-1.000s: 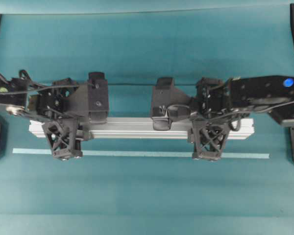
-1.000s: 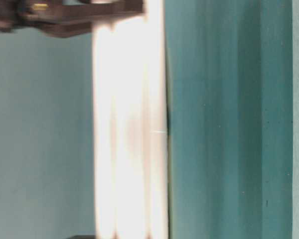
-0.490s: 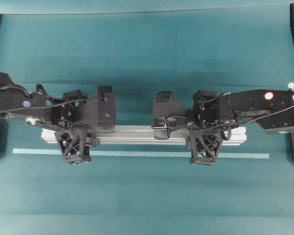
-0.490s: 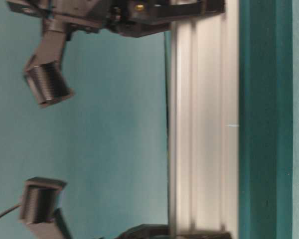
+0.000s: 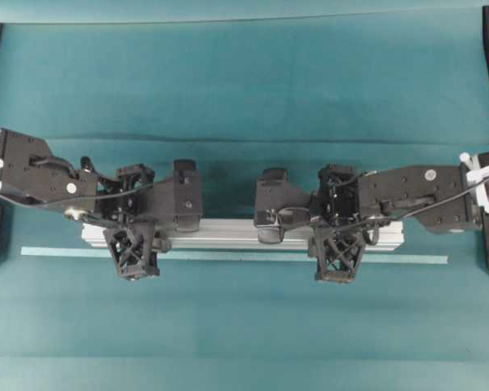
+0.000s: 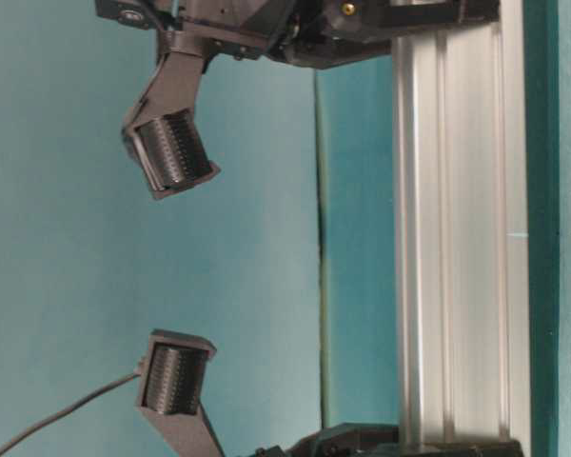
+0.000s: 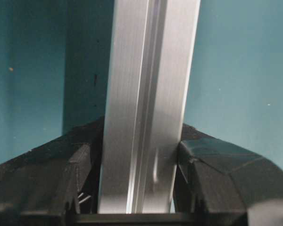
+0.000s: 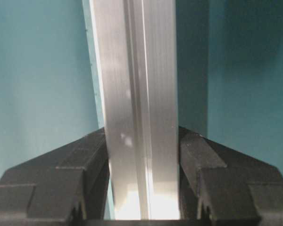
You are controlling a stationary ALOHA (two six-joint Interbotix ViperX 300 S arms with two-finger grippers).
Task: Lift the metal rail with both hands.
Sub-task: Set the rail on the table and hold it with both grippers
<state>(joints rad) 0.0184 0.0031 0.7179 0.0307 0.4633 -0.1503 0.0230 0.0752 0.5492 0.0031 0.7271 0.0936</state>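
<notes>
Since a second ago, both grippers and the rail between them have shrunk in the overhead view and drawn toward its centre, while in the table-level view the rail has slid across toward the table side of the picture. I read that as the bar coming back down, not rising.

From the left wrist camera, my left gripper point(image 7: 141, 188) is clamped on the metal rail point(image 7: 148, 103): each black finger presses a side face, with the bright grooved bar running up between them. From the right wrist camera, my right gripper point(image 8: 142, 183) is clamped on the same rail point(image 8: 137, 94) in the same way, fingers point(image 8: 80, 165) tight against both flanks.

Overhead, the left gripper point(image 5: 133, 252) holds the rail point(image 5: 228, 232) near its left end and the right gripper point(image 5: 336, 254) near its right end, with both wrist housings hanging over the bar. The rail lies level across the middle of the view, just above the thin pale strip point(image 5: 228, 256) on the teal table cover point(image 5: 244, 81).

I cannot tell from these views whether the rail is touching the cover or held just clear of it.

To do this lift well, I would keep both grips as firm as they are and raise the two arms together at a matched pace, so the bar stays level. If one side leads, I judge the smooth aluminium could twist or slip in the fingers.
</notes>
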